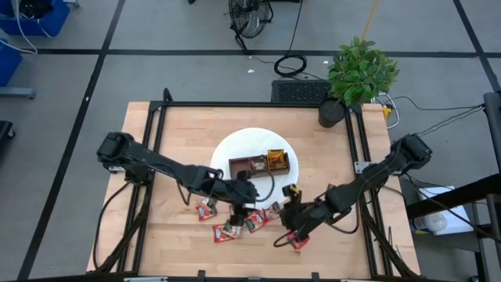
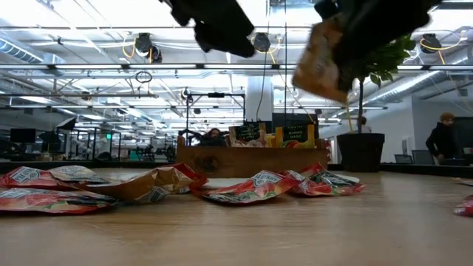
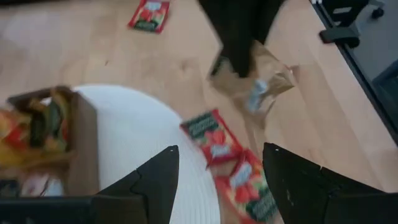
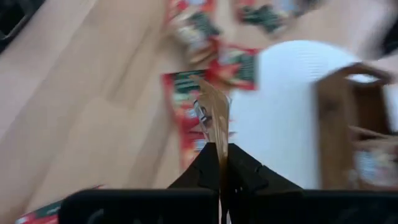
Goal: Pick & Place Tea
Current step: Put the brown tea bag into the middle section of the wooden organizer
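Observation:
My right gripper point(image 1: 293, 204) hangs above the table's near middle, shut on a tan tea sachet point(image 4: 213, 115), which also shows lifted in the low view point(image 2: 321, 63) and in the left wrist view point(image 3: 262, 79). My left gripper point(image 3: 217, 180) is open above the near rim of the white plate point(image 1: 235, 149), over red sachets point(image 3: 212, 135) that lie flat on the wood. More red sachets point(image 1: 228, 231) lie scattered near the front edge. The brown wooden tray point(image 1: 259, 164) stands on the plate with yellow sachets point(image 1: 277, 160) upright in one compartment. My right gripper pinches the tan sachet by one edge point(image 4: 217, 142) between its two fingers. The sachet stands edge-on ahead of the fingertips. It is lifted clear of the table and tilted, as the low view shows.
A single red sachet point(image 1: 298, 240) lies near the front right, another point(image 3: 150, 14) apart from the heap. A potted plant point(image 1: 356, 74) stands at the far right corner. Black frame rails point(image 1: 360, 157) run along the table's sides.

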